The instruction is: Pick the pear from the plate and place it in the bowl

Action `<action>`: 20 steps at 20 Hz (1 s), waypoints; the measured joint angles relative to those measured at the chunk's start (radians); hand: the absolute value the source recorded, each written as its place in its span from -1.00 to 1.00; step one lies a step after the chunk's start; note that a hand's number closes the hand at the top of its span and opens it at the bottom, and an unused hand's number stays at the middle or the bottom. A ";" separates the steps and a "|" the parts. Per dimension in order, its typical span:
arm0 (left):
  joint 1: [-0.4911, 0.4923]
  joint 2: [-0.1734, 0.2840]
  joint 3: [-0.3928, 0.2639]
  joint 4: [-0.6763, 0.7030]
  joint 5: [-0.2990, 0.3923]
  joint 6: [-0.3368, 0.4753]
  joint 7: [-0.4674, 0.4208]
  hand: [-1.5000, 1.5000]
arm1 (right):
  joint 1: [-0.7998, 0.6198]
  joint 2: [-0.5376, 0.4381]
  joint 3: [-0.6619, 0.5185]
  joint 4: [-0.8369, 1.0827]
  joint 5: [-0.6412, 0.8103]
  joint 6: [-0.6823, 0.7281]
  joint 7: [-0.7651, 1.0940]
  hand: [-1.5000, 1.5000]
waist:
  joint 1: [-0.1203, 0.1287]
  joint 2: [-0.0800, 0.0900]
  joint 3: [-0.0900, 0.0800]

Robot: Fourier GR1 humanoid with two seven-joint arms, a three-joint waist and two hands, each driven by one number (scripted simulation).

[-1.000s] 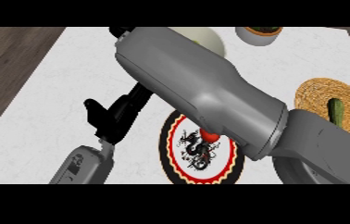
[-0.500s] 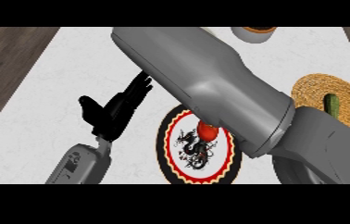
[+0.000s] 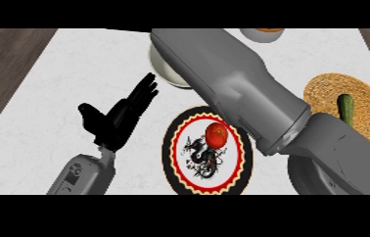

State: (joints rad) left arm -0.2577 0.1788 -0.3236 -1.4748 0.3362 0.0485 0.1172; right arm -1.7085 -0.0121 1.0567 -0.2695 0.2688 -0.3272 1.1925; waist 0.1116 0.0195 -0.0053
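Left hand point(image 3: 119, 116) stood flat-fingered, holding nothing, just left of the plate point(image 3: 180, 175). Red, roundish pear point(image 3: 217, 134) sat on the plate's upper part, nearer this hand. Bowl point(image 3: 162, 67) lay beyond, partly hidden by the right forearm point(image 3: 231, 84); right hand unseen.

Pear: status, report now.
Left hand open, fingers straight, beside the plate. Right hand hidden. Red fruit on plate. Right forearm covers bowl.
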 measured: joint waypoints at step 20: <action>0.034 0.012 0.020 -0.047 -0.003 -0.008 -0.002 0.00 | 0.230 0.005 -0.135 0.237 -0.088 -0.218 -0.142 -1.00 | -0.013 0.014 0.005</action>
State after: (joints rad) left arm -0.2234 0.1904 -0.3041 -1.5220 0.3336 0.0405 0.1150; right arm -1.4786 -0.0067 0.9219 -0.0320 0.1805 -0.5457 1.0504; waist 0.0988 0.0337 -0.0005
